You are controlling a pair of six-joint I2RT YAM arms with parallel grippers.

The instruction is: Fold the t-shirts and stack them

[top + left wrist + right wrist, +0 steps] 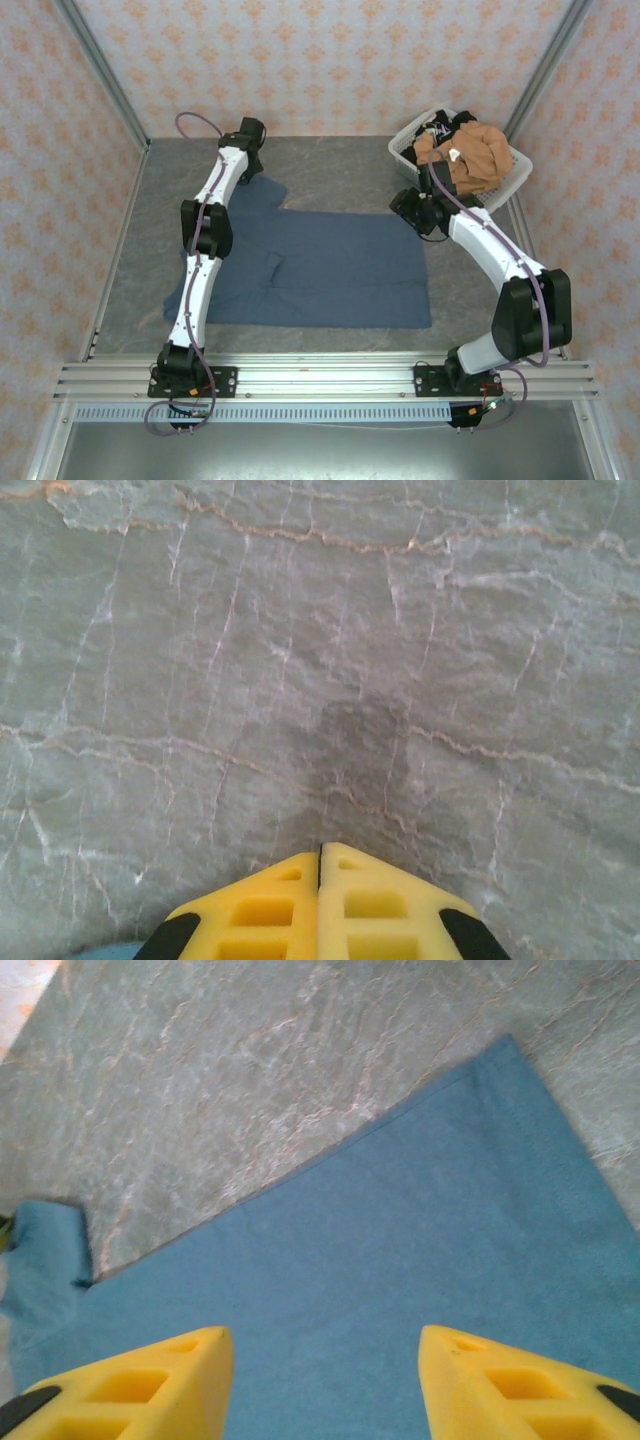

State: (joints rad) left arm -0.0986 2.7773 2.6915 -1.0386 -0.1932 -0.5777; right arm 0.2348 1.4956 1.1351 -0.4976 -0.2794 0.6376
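View from above: slate-blue t-shirt spread flat on the worktop; orange-tan t-shirt heaped in the basket, far right. Left wrist view: left hand closed, fingers pressed together over bare stone. Right wrist view: right hand open above the slate-blue t-shirt's corner.

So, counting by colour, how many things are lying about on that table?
Blue shirt: 1
Orange-tan shirt: 1
Dark cloth: 1 seen, maybe more beneath
White basket: 1
Total: 4
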